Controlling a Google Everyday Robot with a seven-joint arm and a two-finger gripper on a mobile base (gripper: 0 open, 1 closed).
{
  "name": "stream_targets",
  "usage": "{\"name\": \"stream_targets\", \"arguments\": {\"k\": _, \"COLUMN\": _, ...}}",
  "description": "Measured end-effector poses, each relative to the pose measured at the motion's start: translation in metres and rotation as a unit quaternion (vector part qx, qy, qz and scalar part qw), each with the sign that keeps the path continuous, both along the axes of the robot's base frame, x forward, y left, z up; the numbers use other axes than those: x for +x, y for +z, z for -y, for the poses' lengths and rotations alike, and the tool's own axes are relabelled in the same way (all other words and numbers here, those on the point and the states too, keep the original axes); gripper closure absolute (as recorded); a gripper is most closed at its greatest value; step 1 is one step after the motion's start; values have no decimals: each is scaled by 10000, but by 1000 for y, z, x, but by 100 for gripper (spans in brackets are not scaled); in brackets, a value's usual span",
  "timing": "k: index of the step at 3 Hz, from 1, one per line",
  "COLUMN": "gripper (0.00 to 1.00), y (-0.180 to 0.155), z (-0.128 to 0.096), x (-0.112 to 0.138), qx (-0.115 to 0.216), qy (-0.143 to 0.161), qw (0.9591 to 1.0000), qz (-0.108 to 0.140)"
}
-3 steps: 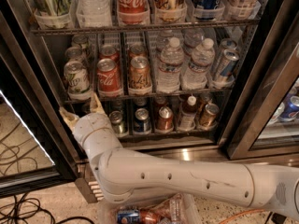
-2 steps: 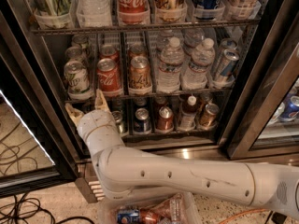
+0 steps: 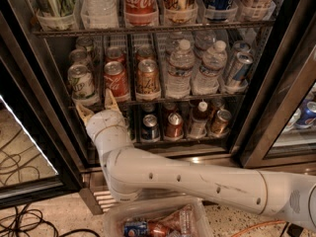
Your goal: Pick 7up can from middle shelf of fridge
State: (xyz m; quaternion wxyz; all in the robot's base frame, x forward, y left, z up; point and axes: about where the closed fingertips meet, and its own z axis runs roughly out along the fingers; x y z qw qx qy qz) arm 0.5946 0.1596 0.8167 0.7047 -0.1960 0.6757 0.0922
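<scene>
**Open gripper closing in below the 7up can**

Camera view: the 7up can (image 3: pixel 81 83) is standing at the front left of the middle shelf (image 3: pixel 168 100) inside the fridge (image 3: pixel 276 78), just beside a red Coca-Cola can (image 3: pixel 116 79). The white arm is reaching in from the lower right. Its gripper (image 3: pixel 98 106) is hovering just below the can, at the shelf rail, with fingers spread apart and holding nothing. Compared with a second ago, it is sitting slightly higher and further right. The approach seems underway, and the can is not yet grasped.
</scene>
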Motion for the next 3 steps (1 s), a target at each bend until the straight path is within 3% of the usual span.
{"name": "stream_targets", "arguments": {"k": 3, "gripper": 36, "y": 17, "z": -30, "x": 16, "qx": 114, "qy": 331, "qw": 9992, "qz": 205}}
